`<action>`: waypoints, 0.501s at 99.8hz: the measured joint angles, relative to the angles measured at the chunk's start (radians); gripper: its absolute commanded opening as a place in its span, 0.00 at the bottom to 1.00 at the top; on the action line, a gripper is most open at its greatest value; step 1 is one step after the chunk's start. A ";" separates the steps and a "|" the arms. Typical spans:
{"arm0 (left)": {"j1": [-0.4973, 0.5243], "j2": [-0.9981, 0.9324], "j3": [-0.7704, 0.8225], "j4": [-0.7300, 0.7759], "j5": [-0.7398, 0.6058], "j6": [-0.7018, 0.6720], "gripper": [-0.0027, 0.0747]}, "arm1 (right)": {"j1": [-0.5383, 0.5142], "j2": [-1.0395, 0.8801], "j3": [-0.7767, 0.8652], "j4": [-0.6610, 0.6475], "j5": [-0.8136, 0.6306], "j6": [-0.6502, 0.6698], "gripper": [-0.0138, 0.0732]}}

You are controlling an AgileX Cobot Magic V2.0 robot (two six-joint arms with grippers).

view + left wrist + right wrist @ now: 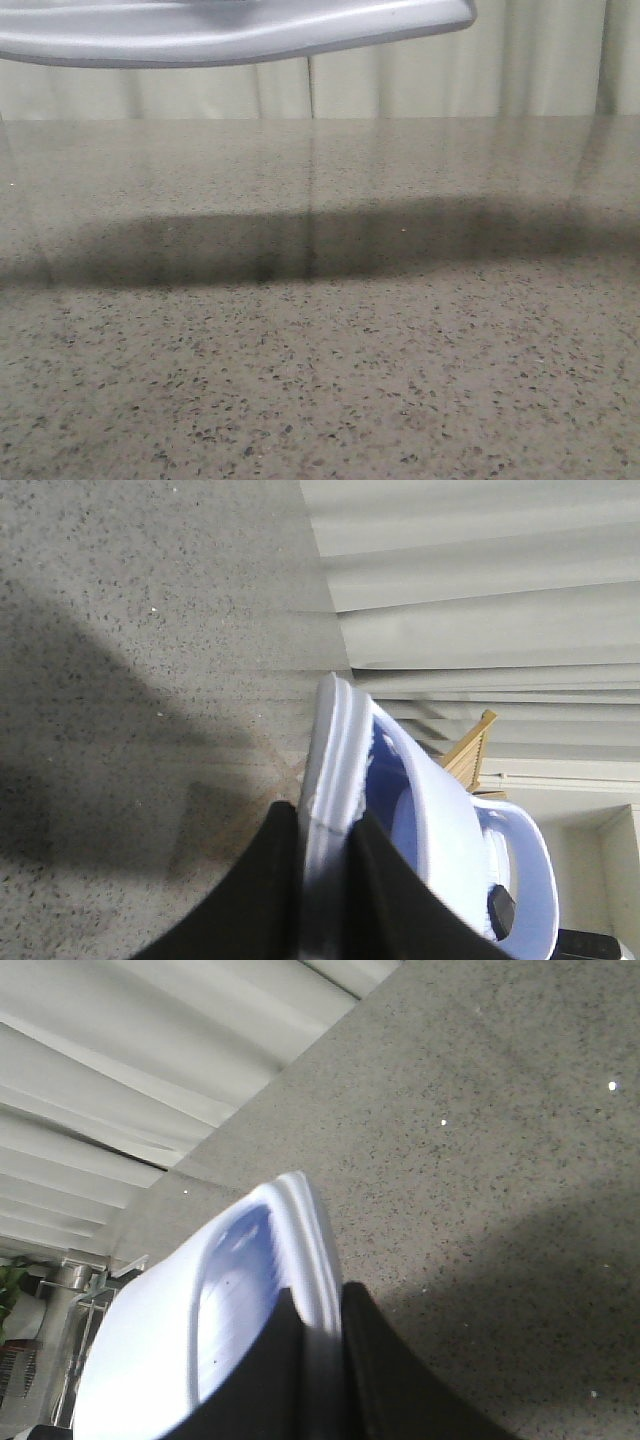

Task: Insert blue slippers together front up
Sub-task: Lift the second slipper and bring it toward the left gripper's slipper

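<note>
The left claw (325, 880) has its two black fingers (262, 890) pressed onto the edge of a slipper (440, 820), the sole rim squeezed between them with no gap showing on either side. The right claw (312, 1370) is the same: its dark fingers (380, 1370) pinch the sole edge of a slipper (240, 1290), the ribbed rim sitting right in the grip.

Both slippers are off the table (320, 380), held in the air. In the front view a pale grey-blue sole (230, 35) runs across the top of the picture, lying roughly level, with a long dark shadow (320, 245) under it on the speckled stone surface. Whether that is one slipper or two pushed together cannot be told from there.

In the left wrist view the slipper is very pale blue-white, with a wide strap arching over a darker blue inside and a grooved sole edge. In the right wrist view the slipper shows a smooth pale outside and a bluish hollow, with several ridges along the rim. Pale curtains (480, 590) hang behind the table
</note>
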 measured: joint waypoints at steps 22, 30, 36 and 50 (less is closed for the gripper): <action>0.000 0.000 0.000 -0.047 0.036 0.022 0.06 | -0.001 0.000 0.000 0.018 0.017 -0.018 0.04; 0.000 0.000 0.000 -0.050 0.057 0.026 0.06 | -0.001 0.000 0.000 0.018 0.031 -0.018 0.04; 0.000 0.000 0.000 -0.050 0.067 0.028 0.06 | -0.001 0.000 0.000 0.019 0.037 -0.018 0.04; 0.002 0.000 -0.010 -0.050 0.091 0.029 0.06 | -0.001 0.000 0.000 0.019 0.041 -0.020 0.04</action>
